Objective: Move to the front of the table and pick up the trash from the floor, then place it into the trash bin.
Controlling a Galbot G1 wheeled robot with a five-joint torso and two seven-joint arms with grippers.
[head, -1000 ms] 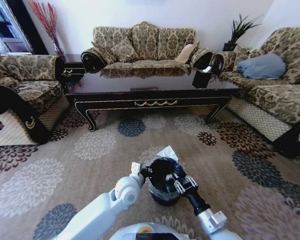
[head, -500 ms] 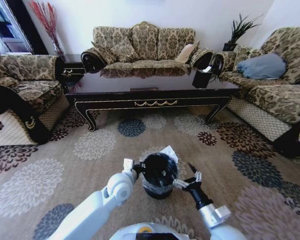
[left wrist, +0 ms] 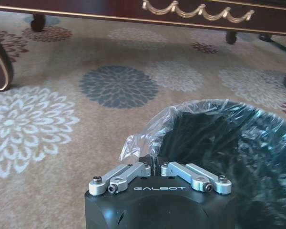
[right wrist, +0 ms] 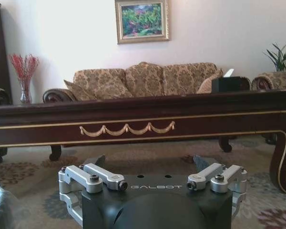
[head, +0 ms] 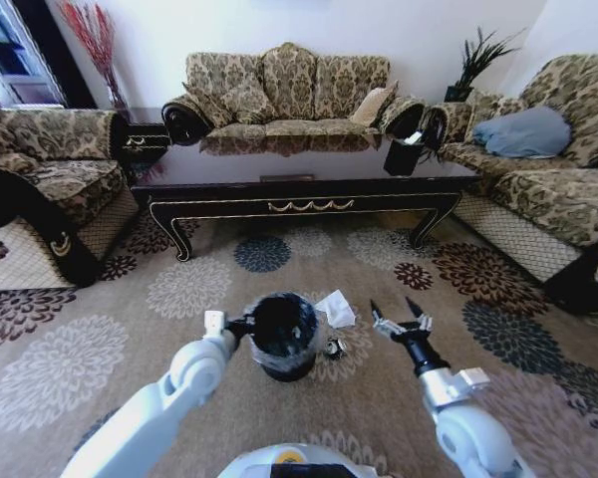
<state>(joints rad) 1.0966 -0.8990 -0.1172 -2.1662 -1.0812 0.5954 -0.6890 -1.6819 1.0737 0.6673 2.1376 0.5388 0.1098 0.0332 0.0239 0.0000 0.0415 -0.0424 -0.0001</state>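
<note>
Robot stands on the floral carpet (head: 100, 299) facing the long dark coffee table (head: 299, 194), which lies well ahead along the three sofas.

Left hand (head: 241, 326): fingers pinched together on the near-left rim of the trash bin (head: 281, 337), clamping the folded-over liner bag; the left wrist view shows the clear-edged plastic (left wrist: 148, 136) bunched just ahead of the closed fingers (left wrist: 133, 171). Bin appears upright; cannot tell whether it rests on the carpet or is lifted.

Right hand (head: 400, 319): to the right of the bin, apart from it, fingers spread wide and holding nothing, pointing toward the table; its wrist camera looks level at the table's gold-trimmed apron (right wrist: 128, 129).

Trash: crumpled white tissue (head: 336, 310) on the carpet just beside the bin's far-right side; small black-and-white scraps (head: 333, 348) just right of the bin's base
</note>
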